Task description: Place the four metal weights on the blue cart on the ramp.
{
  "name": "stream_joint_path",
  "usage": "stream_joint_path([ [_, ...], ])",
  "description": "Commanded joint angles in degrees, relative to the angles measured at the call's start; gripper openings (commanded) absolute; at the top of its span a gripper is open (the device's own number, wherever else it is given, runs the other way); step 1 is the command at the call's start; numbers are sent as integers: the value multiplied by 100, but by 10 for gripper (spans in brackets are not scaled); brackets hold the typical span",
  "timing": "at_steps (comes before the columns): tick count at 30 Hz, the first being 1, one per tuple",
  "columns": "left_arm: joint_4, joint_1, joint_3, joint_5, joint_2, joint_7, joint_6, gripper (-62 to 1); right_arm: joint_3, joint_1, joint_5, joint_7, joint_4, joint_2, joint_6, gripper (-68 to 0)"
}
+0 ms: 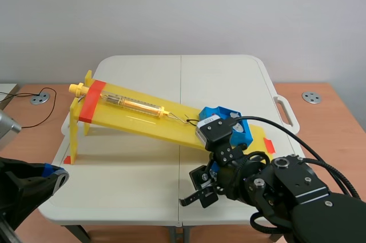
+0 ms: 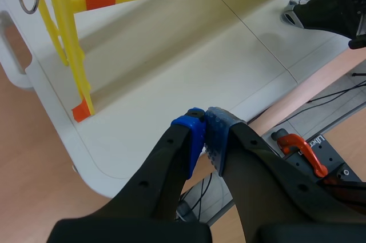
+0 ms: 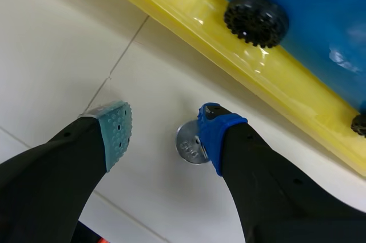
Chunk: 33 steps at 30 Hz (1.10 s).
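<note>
Right gripper (image 3: 164, 131), fingers apart, is straddling a metal weight (image 3: 186, 143) near the ramp (image 3: 257, 66), likely to grasp it; left gripper (image 2: 205, 123) is resting closed.

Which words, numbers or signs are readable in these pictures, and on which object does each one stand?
"Lib...": white letters on the black plate beside the orange clamp, cut off, so the reading is uncertain.
On the metal weight lying on the table: a stamped mark, too blurred to read.
On the spring scale on the ramp: any markings are too small to read.
Nothing else is readable.
</note>
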Motion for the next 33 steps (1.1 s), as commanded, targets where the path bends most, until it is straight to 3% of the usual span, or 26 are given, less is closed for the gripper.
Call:
stream_joint_path([
  [1,426,-50,-96,-424,120,-549,-179,-569,-20,448,92,682,275,-17,-203,-398],
  [9,426,-50,-96,-424,120,-549,-179,-569,-20,446,92,656,79,-17,-201,-441],
  [13,426,-50,-96,-424,120,-549,-179,-569,-20,446,92,407,0,-13,-374,-453],
  [17,426,-50,-96,-424,120,-549,-179,-569,-20,446,92,264,-13,17,-376,-541],
  [22,426,-50,-96,-424,120,-549,-179,-569,-20,446,90,-15,-13,26,-605,-656],
  [25,426,-50,-96,-424,120,-551,-179,-569,-20,444,92,-37,33,107,-605,-669],
  [28,426,-50,-96,-424,120,-551,-179,-569,-7,385,181,-98,289,229,-603,-669],
  [33,426,-50,-96,-422,120,-549,-179,-569,76,13,520,-310,1370,546,-601,-669],
])
